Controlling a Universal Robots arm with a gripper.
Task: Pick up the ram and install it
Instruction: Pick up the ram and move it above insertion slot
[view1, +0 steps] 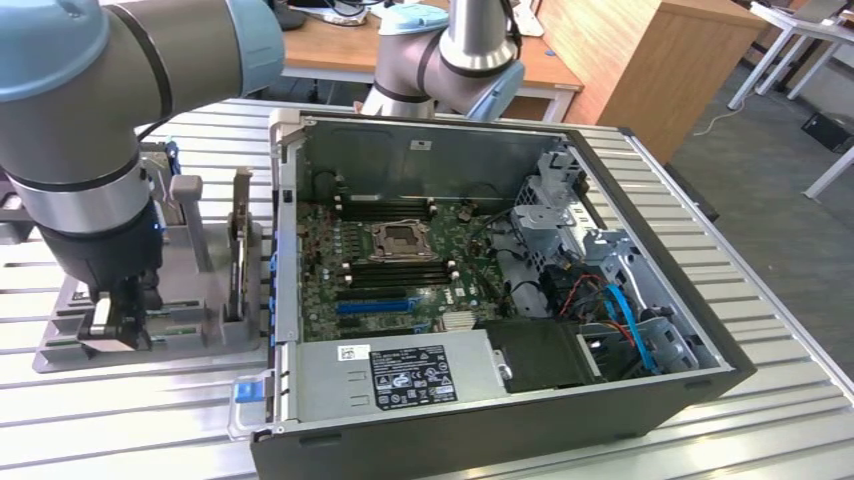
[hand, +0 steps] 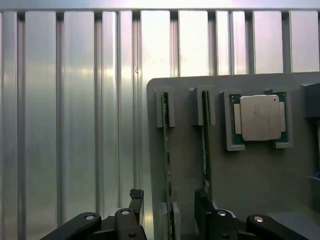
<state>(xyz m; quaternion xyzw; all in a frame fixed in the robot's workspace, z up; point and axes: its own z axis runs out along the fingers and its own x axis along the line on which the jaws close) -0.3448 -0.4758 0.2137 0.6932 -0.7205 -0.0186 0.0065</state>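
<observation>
End effector (hand: 169, 204) spread wide, straddling ram (hand: 165, 145) in grey holder (hand: 250, 180).

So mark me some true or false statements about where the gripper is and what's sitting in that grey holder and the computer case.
1. The gripper is open. True.
2. The gripper holds a ram stick above the computer case. False: it holds nothing and sits low over the grey holder, beside the case.
3. Two ram sticks stand on edge in slots of the grey holder. True.
4. The computer case is closed up. False: its side is open and the motherboard shows.
5. A processor lies in a pocket of the grey holder. True.
</observation>
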